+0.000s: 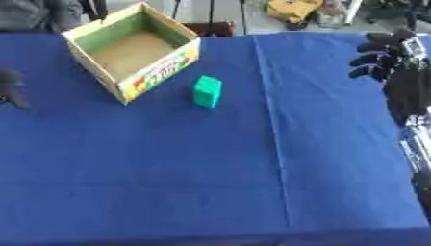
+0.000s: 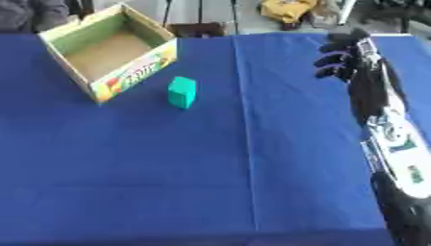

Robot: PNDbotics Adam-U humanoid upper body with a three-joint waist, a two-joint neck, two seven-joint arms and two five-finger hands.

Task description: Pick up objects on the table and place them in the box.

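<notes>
Your right hand (image 2: pixel 341 60) hangs over the far right part of the table (image 2: pixel 252 158), its dark fingers curled inward with nothing in them. The green block (image 2: pixel 181 92) stands upright on the blue cloth well to the left of that hand, across the crease that runs down the middle of the cloth, so the two are far apart and nothing touches the block. The block sits near the front right corner of the cardboard box (image 1: pixel 160 72), just beside it but not against it; a strip of blue cloth shows between them.

The box stands at the far left of the table, turned at an angle so one corner points toward you. Its top is open, its inner walls are green, and its brown floor shows bare, with nothing lying in it. The outer wall that faces the block carries colourful printing.

Your left hand (image 1: pixel 10 86) shows only as a dark shape at the left edge of the left eye view, well above the cloth; you cannot tell how its fingers stand.
</notes>
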